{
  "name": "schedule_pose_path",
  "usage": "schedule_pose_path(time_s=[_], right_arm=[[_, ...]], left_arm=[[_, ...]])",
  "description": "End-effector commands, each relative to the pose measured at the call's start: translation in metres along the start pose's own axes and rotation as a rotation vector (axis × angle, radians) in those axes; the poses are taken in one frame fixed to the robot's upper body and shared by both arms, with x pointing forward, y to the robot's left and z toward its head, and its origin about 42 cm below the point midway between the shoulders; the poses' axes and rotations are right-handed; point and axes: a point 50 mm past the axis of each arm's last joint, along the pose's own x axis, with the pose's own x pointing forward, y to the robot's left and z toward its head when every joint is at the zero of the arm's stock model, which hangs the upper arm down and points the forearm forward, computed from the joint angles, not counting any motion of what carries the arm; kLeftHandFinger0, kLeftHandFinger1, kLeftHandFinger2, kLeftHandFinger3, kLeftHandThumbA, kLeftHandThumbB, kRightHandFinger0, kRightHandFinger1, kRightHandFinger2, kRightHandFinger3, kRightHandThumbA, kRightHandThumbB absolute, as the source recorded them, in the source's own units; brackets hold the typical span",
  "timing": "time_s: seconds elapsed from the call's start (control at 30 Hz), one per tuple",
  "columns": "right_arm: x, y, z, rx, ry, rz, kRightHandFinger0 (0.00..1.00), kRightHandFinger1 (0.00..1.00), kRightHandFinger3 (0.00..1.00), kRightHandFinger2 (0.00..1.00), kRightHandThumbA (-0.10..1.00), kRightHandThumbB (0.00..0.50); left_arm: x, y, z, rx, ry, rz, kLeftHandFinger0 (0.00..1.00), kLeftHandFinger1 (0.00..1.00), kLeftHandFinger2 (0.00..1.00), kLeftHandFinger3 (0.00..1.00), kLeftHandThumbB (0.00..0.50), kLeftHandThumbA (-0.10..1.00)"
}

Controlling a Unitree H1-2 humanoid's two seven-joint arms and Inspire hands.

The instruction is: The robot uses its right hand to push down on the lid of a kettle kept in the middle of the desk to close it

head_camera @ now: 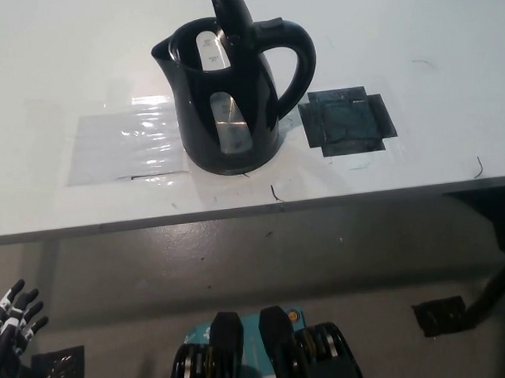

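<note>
On the desk, kettle lid up, nothing pushed yet

Near the middle of the white desk (48, 47) stands the black electric kettle (229, 98), upright, its handle toward the robot's right and its lid (230, 11) hinged up and standing nearly vertical above the open mouth, so the closing has not begun. Just beside it on the robot's right lies a dark taped square (347, 122); on the other side a clear taped sheet (127, 148) reaches to its base. The white left hand (12, 318) rests low at the lower left, below the desk edge, fingers spread and holding nothing. The black right hand is out of view, well short of the lid; by my reading the whole job remains: bring that hand up over the desk, set it on the raised lid and press down until it shuts
</note>
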Motion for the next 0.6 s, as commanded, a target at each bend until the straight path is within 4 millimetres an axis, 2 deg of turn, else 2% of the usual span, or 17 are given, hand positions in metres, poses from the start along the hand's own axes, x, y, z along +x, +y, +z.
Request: schedule_pose_path(time_s=[0.0,0.07,0.1,0.13,0.2,0.3,0.33,0.4,0.47,0.5,0.53,0.57], right_arm=[[0.04,0.026,0.0,0.071,0.078,0.054,1.0,1.0,1.0,1.0,0.72,0.081],[0.055,0.042,-0.01,0.096,0.092,0.062,1.0,1.0,1.0,1.0,0.73,0.063],[0.056,0.043,-0.01,0.095,0.092,0.062,1.0,1.0,1.0,1.0,0.74,0.063],[0.069,0.058,-0.019,0.113,0.104,0.071,1.0,1.0,1.0,1.0,0.75,0.047],[0.075,0.064,-0.024,0.115,0.108,0.082,1.0,1.0,1.0,1.0,0.78,0.027],[0.091,0.085,-0.042,0.135,0.136,0.108,1.0,1.0,1.0,1.0,0.81,0.001],[0.094,0.089,-0.048,0.137,0.148,0.108,1.0,1.0,1.0,1.0,0.8,0.016],[0.099,0.096,-0.056,0.133,0.155,0.116,1.0,1.0,1.0,1.0,0.8,0.008],[0.109,0.114,-0.074,0.109,0.174,0.133,1.0,1.0,1.0,1.0,0.79,0.029],[0.11,0.116,-0.076,0.11,0.178,0.132,1.0,1.0,1.0,1.0,0.79,0.023],[0.112,0.123,-0.081,0.117,0.185,0.133,1.0,1.0,1.0,1.0,0.73,0.02],[0.113,0.125,-0.082,0.119,0.183,0.134,1.0,1.0,1.0,1.0,0.74,0.022]], left_arm=[[-0.004,0.006,0.008,0.0,-0.03,-0.019,1.0,1.0,1.0,1.0,0.102,0.67],[-0.005,0.007,0.006,0.008,-0.025,-0.02,1.0,1.0,1.0,1.0,0.102,0.67],[-0.005,0.006,0.006,0.008,-0.024,-0.021,1.0,1.0,1.0,1.0,0.103,0.67],[-0.005,0.006,0.005,0.008,-0.025,-0.023,1.0,1.0,1.0,1.0,0.109,0.67],[-0.005,0.005,0.004,0.004,-0.024,-0.026,1.0,1.0,1.0,1.0,0.113,0.67],[-0.007,0.003,0.001,-0.003,-0.015,-0.027,1.0,1.0,1.0,1.0,0.115,0.67],[-0.007,0.003,0.001,-0.004,-0.014,-0.027,1.0,1.0,1.0,1.0,0.109,0.67],[-0.008,0.001,0.0,-0.005,-0.013,-0.027,1.0,1.0,1.0,1.0,0.099,0.66],[-0.008,0.001,-0.001,-0.002,-0.016,-0.023,1.0,1.0,1.0,1.0,0.101,0.66],[-0.008,0.001,-0.001,-0.001,-0.016,-0.024,1.0,1.0,1.0,1.0,0.094,0.66],[-0.008,0.002,-0.001,-0.001,-0.015,-0.026,1.0,1.0,1.0,1.0,0.099,0.66],[-0.008,0.002,-0.001,-0.001,-0.015,-0.027,1.0,1.0,1.0,1.0,0.099,0.66]])
